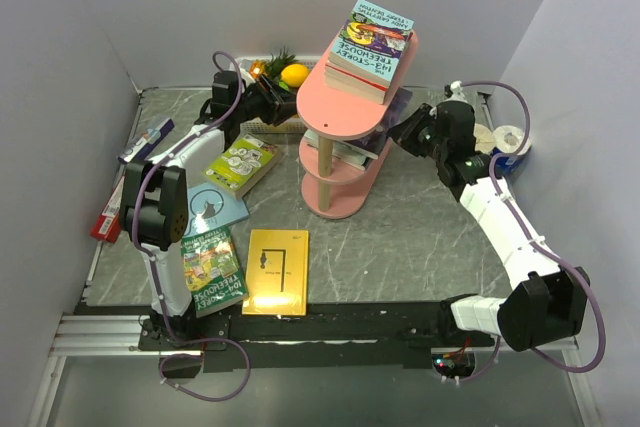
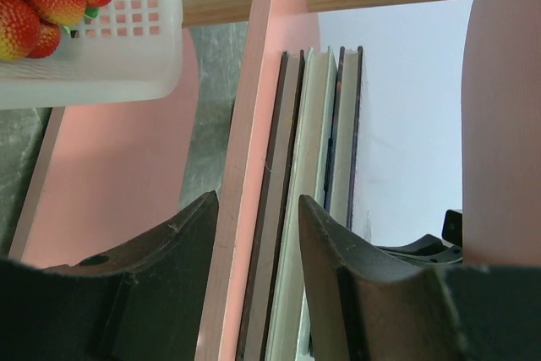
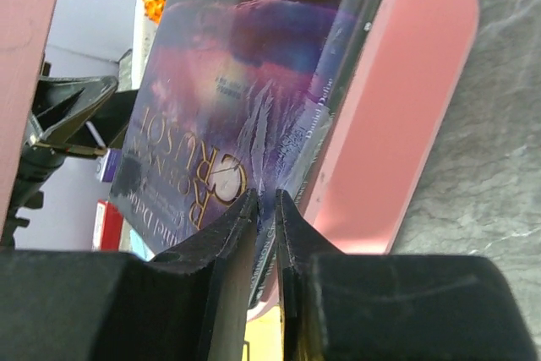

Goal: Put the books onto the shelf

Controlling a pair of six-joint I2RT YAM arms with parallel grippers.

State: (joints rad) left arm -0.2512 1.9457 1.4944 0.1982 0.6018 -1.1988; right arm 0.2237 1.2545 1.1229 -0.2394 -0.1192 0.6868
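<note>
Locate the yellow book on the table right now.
Top view: the yellow book lies flat near the front edge of the table, left of centre, directly right of the green Treehouse book and in front of the pink shelf.

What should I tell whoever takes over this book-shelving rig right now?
Left gripper: jaws apart, straddling the tall pink three-tier shelf's middle tier edge and the books stacked there; grip unclear.
Right gripper: closed on the dark purple galaxy paperback at that tier.
Done: stack of paperbacks on the top tier, several on the middle.
To do: four on the grey marbled table: yellow, green Treehouse, light-blue, lime-green.
</note>
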